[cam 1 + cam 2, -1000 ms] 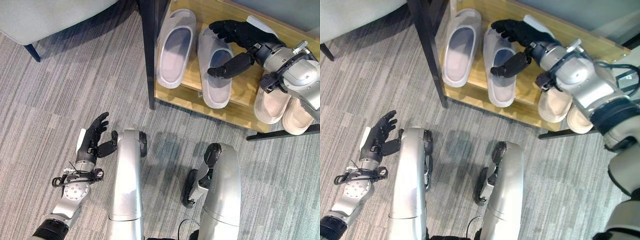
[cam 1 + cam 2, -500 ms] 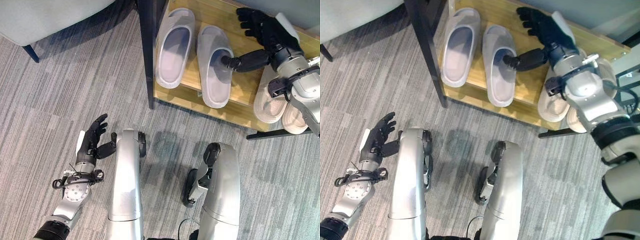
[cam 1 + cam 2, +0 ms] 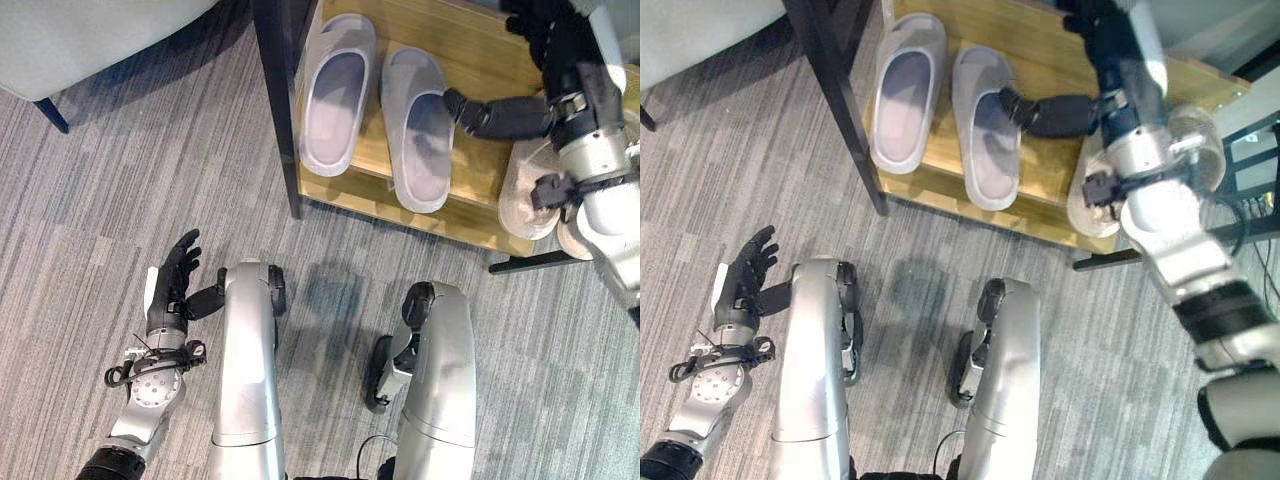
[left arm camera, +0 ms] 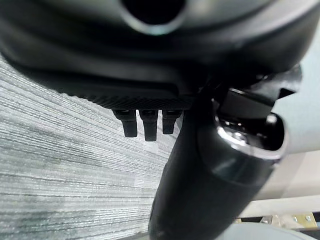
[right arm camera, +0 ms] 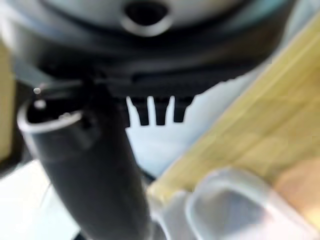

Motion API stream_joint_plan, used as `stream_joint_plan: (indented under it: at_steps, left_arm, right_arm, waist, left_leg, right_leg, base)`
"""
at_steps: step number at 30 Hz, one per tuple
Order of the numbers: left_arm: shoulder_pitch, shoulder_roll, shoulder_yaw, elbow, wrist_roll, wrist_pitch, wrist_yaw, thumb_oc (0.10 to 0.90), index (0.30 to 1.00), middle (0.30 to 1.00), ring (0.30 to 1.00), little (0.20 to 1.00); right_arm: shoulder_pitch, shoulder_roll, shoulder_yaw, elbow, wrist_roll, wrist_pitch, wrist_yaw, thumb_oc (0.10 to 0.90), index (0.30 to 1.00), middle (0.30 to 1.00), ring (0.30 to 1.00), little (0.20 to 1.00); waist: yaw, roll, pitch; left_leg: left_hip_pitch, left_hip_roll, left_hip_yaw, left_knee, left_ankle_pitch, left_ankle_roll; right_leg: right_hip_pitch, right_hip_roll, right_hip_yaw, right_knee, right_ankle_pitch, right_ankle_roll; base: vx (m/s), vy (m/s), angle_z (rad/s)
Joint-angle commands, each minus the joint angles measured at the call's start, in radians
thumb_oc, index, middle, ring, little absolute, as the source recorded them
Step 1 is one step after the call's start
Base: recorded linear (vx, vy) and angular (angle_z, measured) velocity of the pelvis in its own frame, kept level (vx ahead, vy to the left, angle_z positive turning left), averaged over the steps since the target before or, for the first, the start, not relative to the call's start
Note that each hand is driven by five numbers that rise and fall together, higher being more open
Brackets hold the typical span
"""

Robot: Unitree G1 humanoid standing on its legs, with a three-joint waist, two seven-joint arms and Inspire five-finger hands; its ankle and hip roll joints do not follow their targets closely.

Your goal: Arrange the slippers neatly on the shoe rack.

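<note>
Slippers: two pale grey slippers lie side by side, toes pointing away from the robot, on the wooden shelf (image 3: 470,45) of the shoe rack. The left slipper (image 3: 335,95) lies next to the dark rack post (image 3: 278,110); the right slipper (image 3: 417,130) lies just beside it, its heel at the front edge of the shelf. A beige pair (image 3: 530,190) lies at the right end of the rack, partly hidden by the right arm.

Right hand (image 3: 555,50) is held above the shelf, to the right of the grey pair. Its fingers are extended and hold nothing. Its thumb (image 3: 495,115) points left, with the tip at the right rim of the right slipper; contact cannot be confirmed.

Left hand (image 3: 170,285) hangs over the grey carpet floor (image 3: 120,190), well apart from the rack. Its fingers are straight, slightly spread, and empty.

A light grey seat with a dark leg (image 3: 50,112) stands at the upper left.
</note>
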Motion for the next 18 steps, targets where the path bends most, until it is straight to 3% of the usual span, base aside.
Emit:
stream_joint_plan:
  at_steps: [1, 2, 3, 5, 6, 8, 13, 18]
  left_arm:
    - [-0.038, -0.052, -0.029, -0.071, 0.077, -0.061, 0.007, 0.800, 0.900, 0.900, 0.900, 0.900]
    - [-0.038, -0.063, -0.018, -0.066, 0.085, -0.056, 0.015, 0.800, 0.900, 0.900, 0.900, 0.900]
    - [-0.039, -0.061, -0.020, -0.066, 0.086, -0.055, 0.015, 0.800, 0.900, 0.900, 0.900, 0.900]
    - [-0.038, -0.078, -0.002, -0.063, 0.100, -0.051, 0.036, 0.800, 0.900, 0.900, 0.900, 0.900]
    - [-0.038, -0.076, -0.004, -0.063, 0.101, -0.051, 0.037, 0.800, 0.900, 0.900, 0.900, 0.900]
    - [-0.031, -0.083, 0.007, -0.074, 0.113, -0.046, 0.060, 0.800, 0.900, 0.900, 0.900, 0.900]
    - [-0.025, -0.089, 0.005, -0.069, 0.146, -0.030, 0.087, 0.800, 0.900, 0.900, 0.900, 0.900]
    - [-0.025, -0.092, -0.003, -0.077, 0.154, -0.025, 0.101, 0.800, 0.900, 0.900, 0.900, 0.900]
  right_arm:
    - [-0.027, -0.059, -0.185, -0.076, -0.041, -0.092, -0.080, 0.800, 0.900, 0.900, 0.900, 0.900]
    - [0.042, -0.041, -0.242, -0.116, -0.125, -0.078, -0.122, 0.800, 0.900, 0.900, 0.900, 0.900]
    - [0.052, -0.039, -0.250, -0.123, -0.132, -0.075, -0.127, 0.800, 0.900, 0.900, 0.900, 0.900]
    - [0.157, 0.008, -0.337, -0.190, -0.313, -0.040, -0.210, 0.800, 0.900, 0.900, 0.900, 0.900]
    - [0.166, 0.011, -0.343, -0.196, -0.320, -0.037, -0.215, 0.800, 0.900, 0.900, 0.900, 0.900]
    - [0.240, 0.086, -0.401, -0.267, -0.443, -0.008, -0.276, 0.800, 0.900, 0.900, 0.900, 0.900]
    - [0.329, 0.178, -0.410, -0.386, -0.568, 0.025, -0.291, 0.800, 0.900, 0.900, 0.900, 0.900]
    - [0.368, 0.253, -0.367, -0.409, -0.560, 0.038, -0.275, 0.800, 0.900, 0.900, 0.900, 0.900]
  waist:
    - [-0.005, -0.006, -0.030]
    - [-0.013, -0.009, -0.030]
    - [-0.011, -0.010, -0.030]
    - [-0.028, -0.010, -0.030]
    - [-0.026, -0.011, -0.030]
    - [-0.037, -0.008, -0.030]
    - [-0.049, -0.011, -0.030]
    - [-0.052, -0.013, -0.030]
  left_leg:
    - [0.048, -0.002, -0.068, 0.029, -0.164, 0.025]
    - [0.048, -0.001, -0.067, 0.031, -0.165, 0.026]
    - [0.048, -0.001, -0.067, 0.031, -0.165, 0.026]
    - [0.048, -0.001, -0.065, 0.036, -0.169, 0.028]
    - [0.048, -0.001, -0.065, 0.037, -0.170, 0.028]
    - [0.048, 0.000, -0.065, 0.042, -0.173, 0.032]
    - [0.048, -0.001, -0.065, 0.051, -0.174, 0.036]
    - [0.048, -0.003, -0.067, 0.058, -0.173, 0.038]
  right_leg:
    - [-0.041, 0.005, 0.060, -0.004, 0.016, -0.055]
    - [-0.041, 0.008, 0.061, -0.003, 0.016, -0.054]
    - [-0.041, 0.008, 0.061, -0.002, 0.016, -0.054]
    - [-0.041, 0.013, 0.057, 0.000, 0.013, -0.054]
    - [-0.041, 0.013, 0.057, 0.001, 0.013, -0.054]
    - [-0.041, 0.017, 0.053, 0.006, 0.008, -0.054]
    - [-0.041, 0.021, 0.053, 0.009, 0.005, -0.053]
    - [-0.041, 0.021, 0.054, 0.016, 0.004, -0.052]
  base:
    - [0.00, 0.000, 0.00]
    - [0.00, 0.000, 0.00]
    - [0.00, 0.000, 0.00]
    - [0.00, 0.000, 0.00]
    - [0.00, 0.000, 0.00]
    - [0.02, 0.004, -0.03]
    - [0.01, -0.002, -0.05]
    - [0.00, 0.002, -0.04]
